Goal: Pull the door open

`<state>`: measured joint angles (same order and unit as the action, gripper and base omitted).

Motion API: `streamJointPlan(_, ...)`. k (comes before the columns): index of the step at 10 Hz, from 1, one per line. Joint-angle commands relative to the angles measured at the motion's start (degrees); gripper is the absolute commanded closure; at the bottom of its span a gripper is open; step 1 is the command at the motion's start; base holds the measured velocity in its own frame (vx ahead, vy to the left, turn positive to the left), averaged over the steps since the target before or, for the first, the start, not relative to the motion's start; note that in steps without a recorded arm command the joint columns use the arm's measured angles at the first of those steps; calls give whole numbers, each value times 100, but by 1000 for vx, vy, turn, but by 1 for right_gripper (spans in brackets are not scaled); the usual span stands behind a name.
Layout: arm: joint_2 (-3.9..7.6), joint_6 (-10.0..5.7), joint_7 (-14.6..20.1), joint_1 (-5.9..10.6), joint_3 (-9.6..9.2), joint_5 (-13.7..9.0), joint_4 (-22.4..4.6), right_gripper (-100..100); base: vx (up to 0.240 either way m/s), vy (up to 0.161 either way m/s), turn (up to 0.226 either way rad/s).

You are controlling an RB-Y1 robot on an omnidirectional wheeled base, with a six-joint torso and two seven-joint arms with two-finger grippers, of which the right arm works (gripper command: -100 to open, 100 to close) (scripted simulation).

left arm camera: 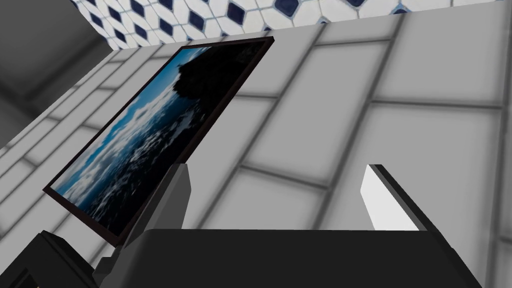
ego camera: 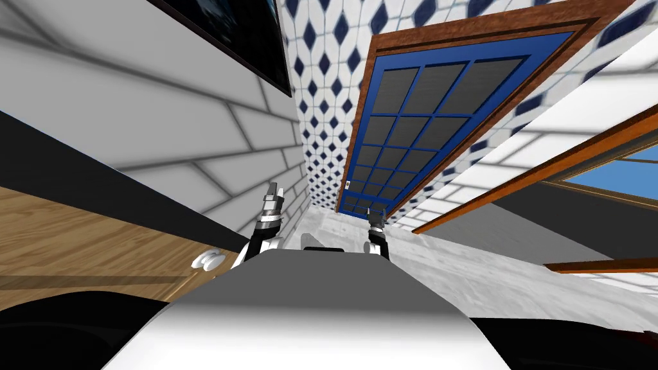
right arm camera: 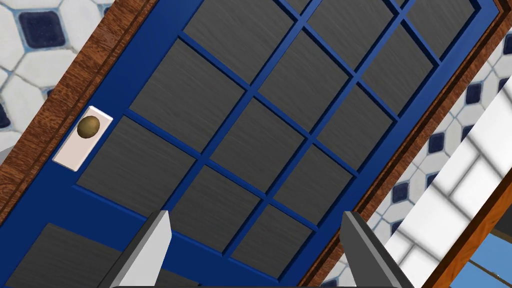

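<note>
- Your left tool (ego camera: 275, 196) hangs raised, blades apart, empty.
- The knob (right arm camera: 88, 127) sits at the blue door's (right arm camera: 260, 130) left edge, ahead: small, round, probably slick; grab there.
- Your right tool (right arm camera: 256, 215) is apart, short of the door; expect a heavy, rigid swing.

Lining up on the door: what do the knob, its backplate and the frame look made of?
Knob: probably brass, dull brownish-gold with a soft sheen. Backplate: plain pale pinkish-white, matte; material unclear. Frame: reddish-brown wood, grain plainly visible.
</note>
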<state>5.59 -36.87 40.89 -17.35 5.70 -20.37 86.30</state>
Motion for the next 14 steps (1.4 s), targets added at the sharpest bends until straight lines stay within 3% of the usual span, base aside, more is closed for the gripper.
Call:
streamJointPlan(1, 10, -68, 199, 61, 39, -77, -207, -100, 105, -21, 160)
streamJointPlan(14, -53, -575, 1517, 577, 279, -610, -1826, -100, 108, -14, 140)
